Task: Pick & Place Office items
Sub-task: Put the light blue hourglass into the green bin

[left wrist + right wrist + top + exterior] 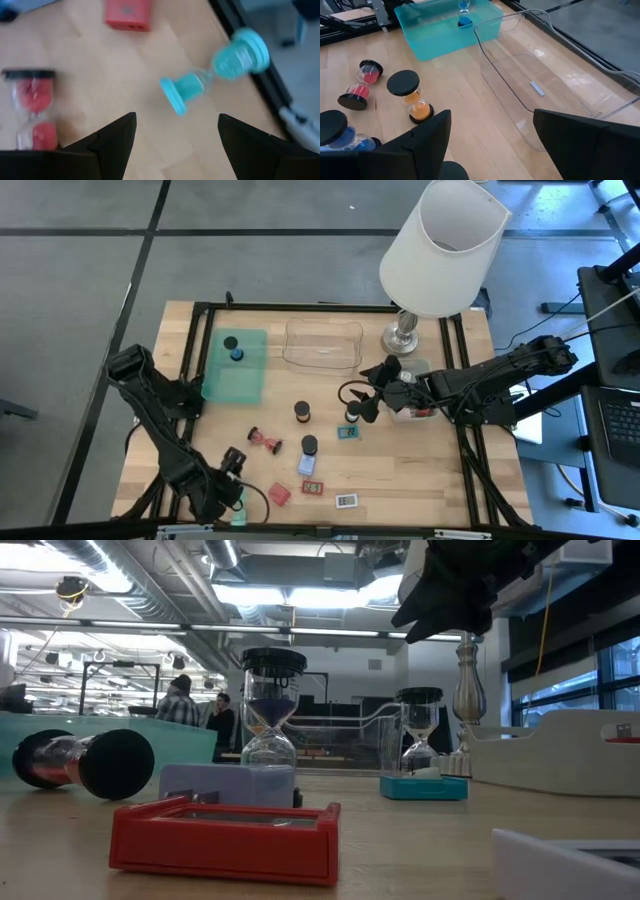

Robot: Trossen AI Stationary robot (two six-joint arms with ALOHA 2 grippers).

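Note:
The office items are small sand timers and flat blocks spread over the wooden table. A teal timer (215,75) lies on its side by the near edge. My left gripper (175,145) hangs open above it, near the table's front left (232,472), touching nothing. Close by are a red block (127,12) and a red timer (32,107), which lies on its side. My right gripper (490,145) stands open and raised at mid-right (368,395). An orange timer (412,97) stands upright before it. A blue timer (465,15) stands in the green tray (235,370).
A clear tray (322,343) sits at the far middle, and a big white-shaded lamp (440,250) stands at the far right. A grey tray (560,750) lies under my right arm. A black frame rail (270,80) runs along the edge beside the teal timer.

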